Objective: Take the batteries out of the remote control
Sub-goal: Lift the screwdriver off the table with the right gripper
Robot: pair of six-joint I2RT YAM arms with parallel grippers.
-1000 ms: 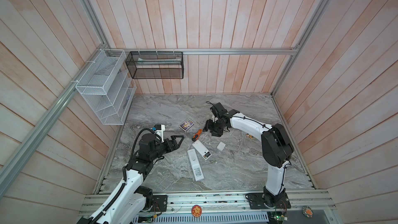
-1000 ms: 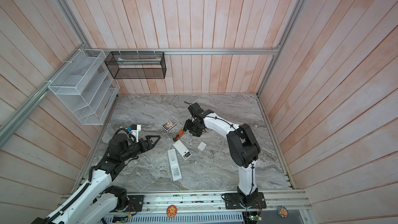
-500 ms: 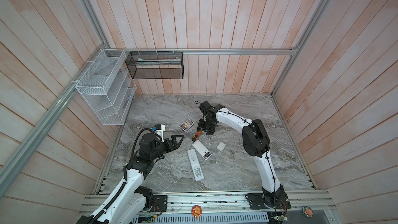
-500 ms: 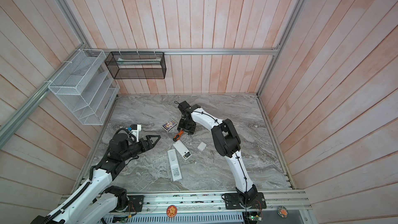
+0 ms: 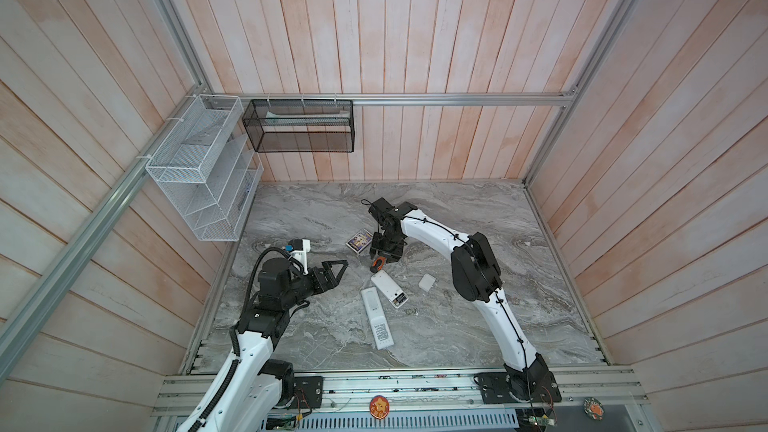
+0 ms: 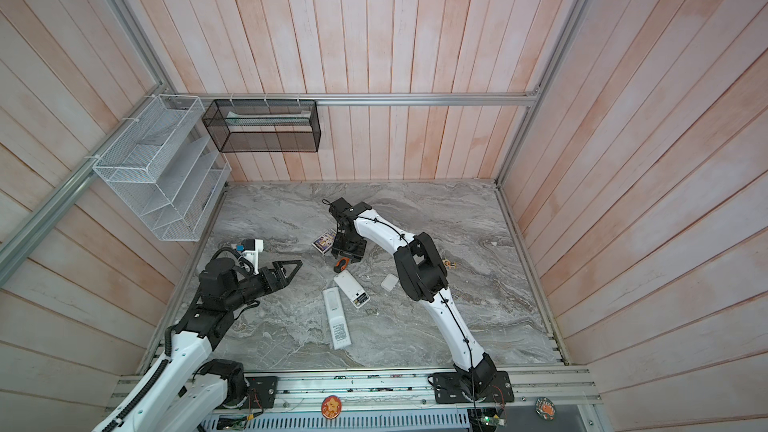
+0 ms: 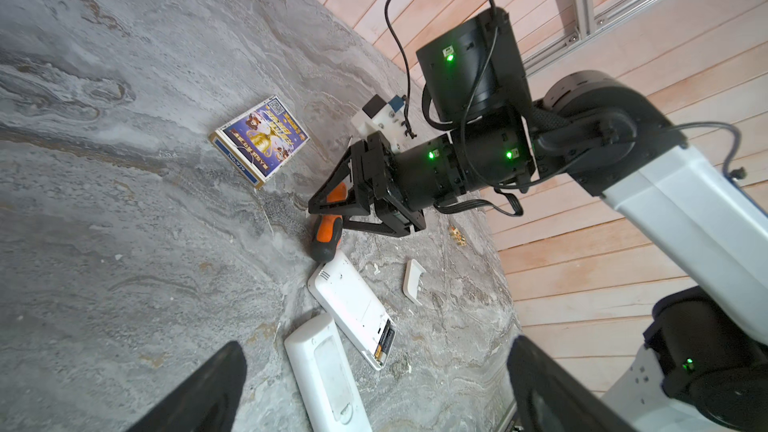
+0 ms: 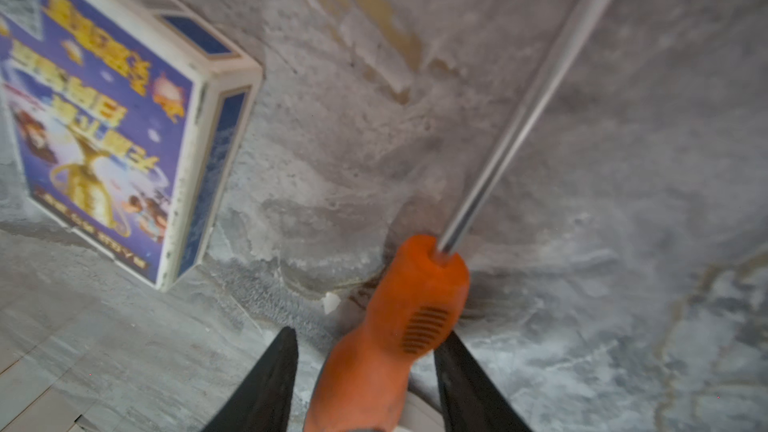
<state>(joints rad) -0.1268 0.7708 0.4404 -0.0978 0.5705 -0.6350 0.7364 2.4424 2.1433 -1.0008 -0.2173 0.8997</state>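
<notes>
- Cover (image 7: 413, 284) off; batteries (image 7: 385, 340) lie in the remote (image 7: 349, 305), in its open bay, on the surface (image 7: 124, 243); unloading is left to do.
- Right claw (image 8: 368, 336) apart, astride the screwdriver (image 7: 328, 234) handle, not clamped.
- Left claw (image 5: 334, 273) wide apart, empty.

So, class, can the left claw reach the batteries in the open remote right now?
Probably yes: the left claw is open, the batteries lie uncovered, and the right claw is off at the screwdriver.
</notes>
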